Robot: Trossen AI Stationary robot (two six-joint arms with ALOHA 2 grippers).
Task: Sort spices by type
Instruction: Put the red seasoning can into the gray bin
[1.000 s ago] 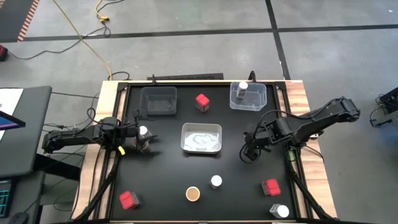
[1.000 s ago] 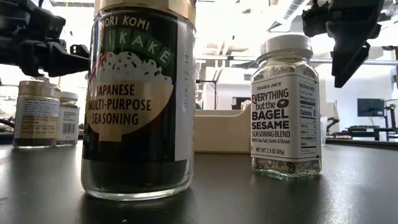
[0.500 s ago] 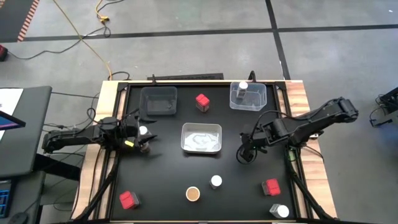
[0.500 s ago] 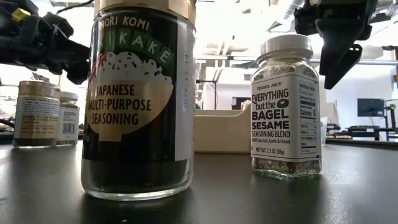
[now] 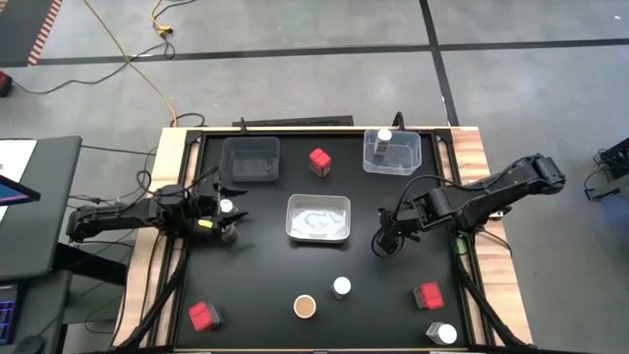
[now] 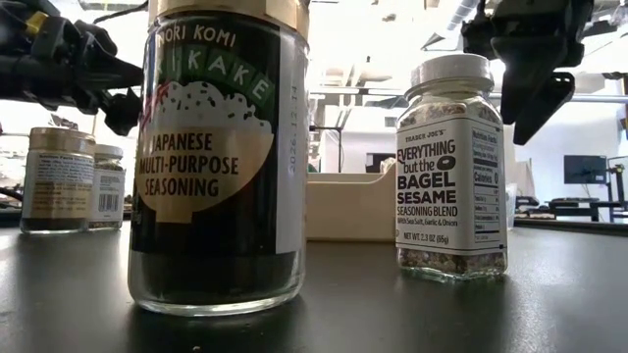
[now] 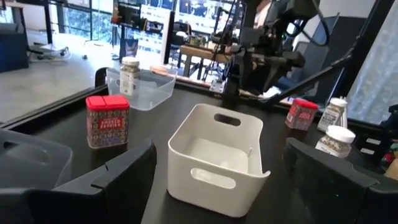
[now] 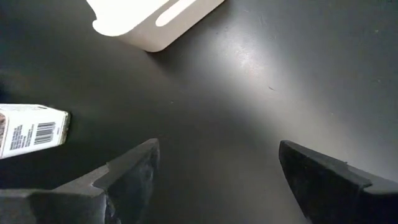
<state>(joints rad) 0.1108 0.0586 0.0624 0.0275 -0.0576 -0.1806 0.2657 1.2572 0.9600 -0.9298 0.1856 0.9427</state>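
The right pincer (image 5: 383, 246) is hanging open above bare tabletop (image 5: 265, 285) right of the white tray (image 5: 318, 218), seemingly heading for the near white-lidded jar (image 5: 341, 287); the left pincer (image 5: 228, 218) is gaping over two jars at the left; spices are lying scattered; only the far-right clear tray (image 5: 413, 157) is holding a jar (image 5: 383, 144).

Two black jointed arms (image 5: 108, 218), the left with a yellow marking.
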